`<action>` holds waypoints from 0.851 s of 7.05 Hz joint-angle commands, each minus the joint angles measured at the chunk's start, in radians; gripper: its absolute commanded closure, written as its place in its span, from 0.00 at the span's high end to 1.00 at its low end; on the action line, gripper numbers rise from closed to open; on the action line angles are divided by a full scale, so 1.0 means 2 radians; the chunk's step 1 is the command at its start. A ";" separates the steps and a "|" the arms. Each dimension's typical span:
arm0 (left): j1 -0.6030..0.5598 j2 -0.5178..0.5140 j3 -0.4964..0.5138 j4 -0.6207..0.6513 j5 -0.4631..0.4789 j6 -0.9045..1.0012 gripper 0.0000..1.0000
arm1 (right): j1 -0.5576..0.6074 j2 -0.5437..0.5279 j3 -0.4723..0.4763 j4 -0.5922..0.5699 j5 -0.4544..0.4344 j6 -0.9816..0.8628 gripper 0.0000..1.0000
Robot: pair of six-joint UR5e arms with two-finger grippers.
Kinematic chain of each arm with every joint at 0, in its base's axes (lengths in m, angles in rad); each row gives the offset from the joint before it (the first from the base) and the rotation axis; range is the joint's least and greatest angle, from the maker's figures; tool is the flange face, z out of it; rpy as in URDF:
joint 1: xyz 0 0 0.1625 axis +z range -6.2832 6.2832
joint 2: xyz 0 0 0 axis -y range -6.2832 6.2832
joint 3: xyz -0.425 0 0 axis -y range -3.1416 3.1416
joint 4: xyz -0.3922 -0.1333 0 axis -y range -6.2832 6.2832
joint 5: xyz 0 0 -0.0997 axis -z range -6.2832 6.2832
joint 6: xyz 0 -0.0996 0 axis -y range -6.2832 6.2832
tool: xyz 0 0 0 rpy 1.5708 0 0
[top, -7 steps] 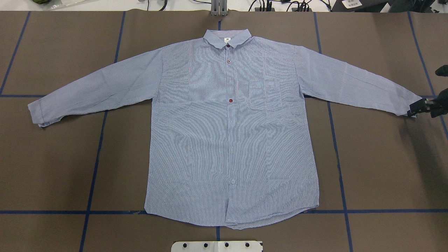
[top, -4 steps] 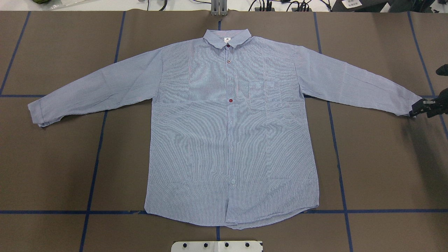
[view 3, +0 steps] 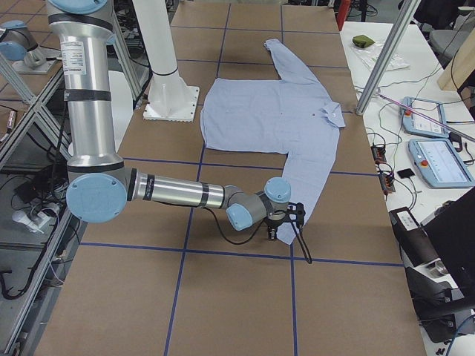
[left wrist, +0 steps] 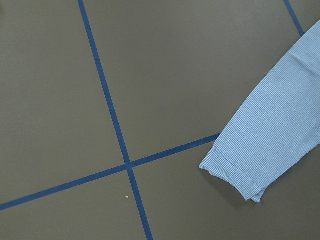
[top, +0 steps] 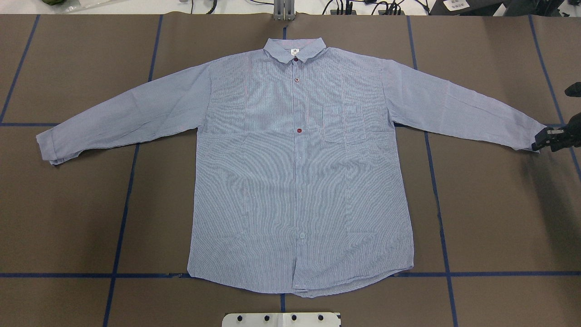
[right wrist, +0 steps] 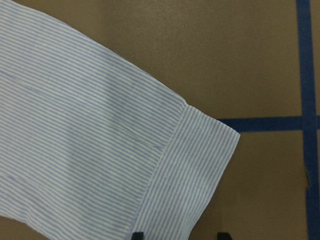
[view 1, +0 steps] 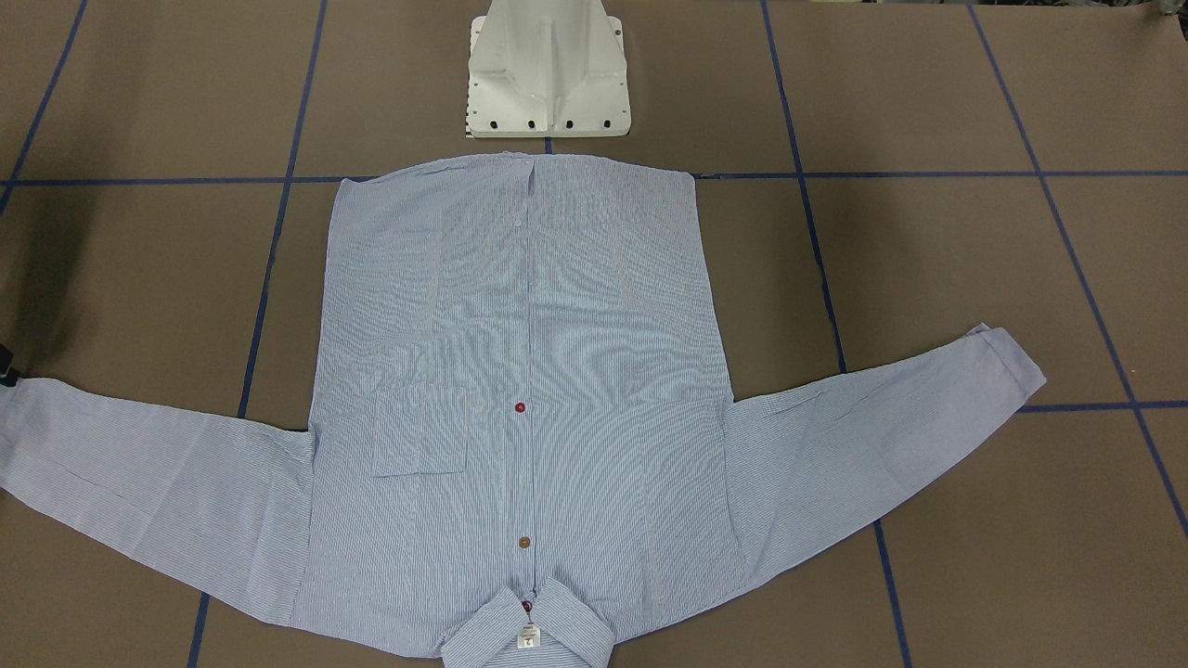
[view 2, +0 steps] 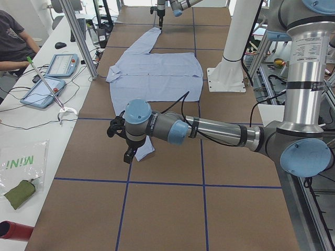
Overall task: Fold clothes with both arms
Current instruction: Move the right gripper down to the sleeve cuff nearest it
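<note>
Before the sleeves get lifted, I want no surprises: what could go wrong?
1. The right gripper stands open with one fingertip over the right-side cuff and the other past its edge. Shutting there may pinch only a thin margin that slips free.
2. In the left wrist view the left-side cuff lies off toward the lower right, so the left gripper seems misaligned. A lone pull could skew the flat shirt.
</note>
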 commanded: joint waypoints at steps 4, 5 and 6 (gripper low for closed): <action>0.000 0.000 -0.001 0.000 0.000 -0.001 1.00 | -0.002 0.003 -0.004 -0.005 -0.001 0.000 0.58; 0.000 0.000 -0.001 -0.001 0.000 -0.001 1.00 | -0.002 0.003 -0.006 -0.006 -0.001 0.000 0.58; 0.000 0.000 -0.001 -0.001 0.000 -0.001 1.00 | -0.003 0.004 -0.006 -0.007 -0.001 0.002 0.58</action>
